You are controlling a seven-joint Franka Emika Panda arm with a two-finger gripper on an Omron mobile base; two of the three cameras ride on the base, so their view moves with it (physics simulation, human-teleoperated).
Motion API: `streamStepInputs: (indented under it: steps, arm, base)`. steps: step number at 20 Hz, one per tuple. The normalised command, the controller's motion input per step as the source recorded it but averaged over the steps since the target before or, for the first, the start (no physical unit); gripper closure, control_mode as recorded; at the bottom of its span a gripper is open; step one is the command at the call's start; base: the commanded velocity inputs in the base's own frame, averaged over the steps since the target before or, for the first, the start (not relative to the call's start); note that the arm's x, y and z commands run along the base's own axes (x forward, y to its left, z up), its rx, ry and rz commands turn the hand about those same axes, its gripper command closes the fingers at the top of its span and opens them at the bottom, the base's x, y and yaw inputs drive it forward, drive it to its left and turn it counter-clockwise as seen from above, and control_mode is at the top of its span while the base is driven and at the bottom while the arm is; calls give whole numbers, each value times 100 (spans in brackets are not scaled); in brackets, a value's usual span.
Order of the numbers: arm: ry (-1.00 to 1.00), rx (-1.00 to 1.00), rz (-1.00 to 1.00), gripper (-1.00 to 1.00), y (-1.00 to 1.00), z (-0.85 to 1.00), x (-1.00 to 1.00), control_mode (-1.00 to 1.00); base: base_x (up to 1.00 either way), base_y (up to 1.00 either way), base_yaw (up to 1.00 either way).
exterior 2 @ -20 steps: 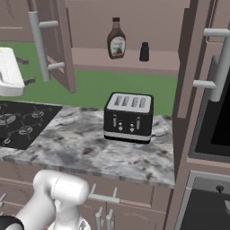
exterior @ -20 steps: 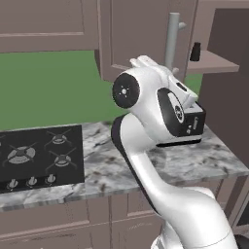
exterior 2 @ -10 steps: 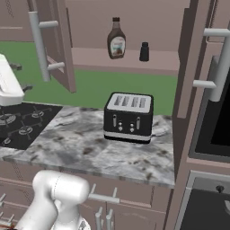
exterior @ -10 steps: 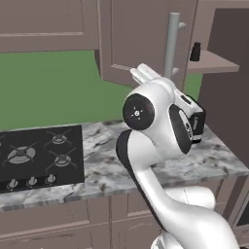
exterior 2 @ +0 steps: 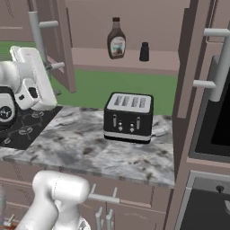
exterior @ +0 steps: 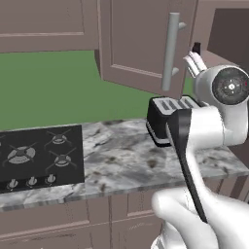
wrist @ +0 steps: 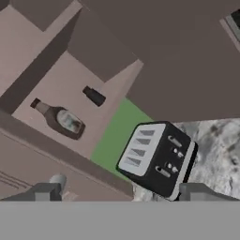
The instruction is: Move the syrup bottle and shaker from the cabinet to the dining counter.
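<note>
The gripper [wrist: 117, 191] hangs with its jaws spread wide and nothing between them, over the marbled counter [exterior 2: 76, 148] where a black toaster [exterior 2: 128, 116] sits. Further back the cabinet [exterior 2: 134, 60] stands open, and on its shelf the syrup bottle [exterior 2: 116, 39] is upright with the shaker [exterior 2: 143, 51] just beside it, apart.

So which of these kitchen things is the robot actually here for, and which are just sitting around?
For the job:
- syrup bottle
- shaker
- cabinet, where both stand on the shelf

Just lying about:
- toaster
- stove
- counter
</note>
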Motion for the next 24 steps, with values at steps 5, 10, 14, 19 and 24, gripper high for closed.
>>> streamStepInputs:
  steps: [5, 10, 14, 19, 24]
  arm:
    - [0, 52, 17, -100, -54, 0, 1, -100]
    - [0, 51, 19, -100, -59, 0, 26, -100]
    - [0, 43, 18, -100, -39, -6, 50, -100]
    - [0, 21, 23, -100, 4, -27, 64, -100]
    - [-6, 11, 27, -100, 32, -26, 57, -100]
  base:
    - [0, 0, 0]
    - [0, 0, 0]
    - [0, 0, 0]
    - [0, 0, 0]
    - [0, 0, 0]
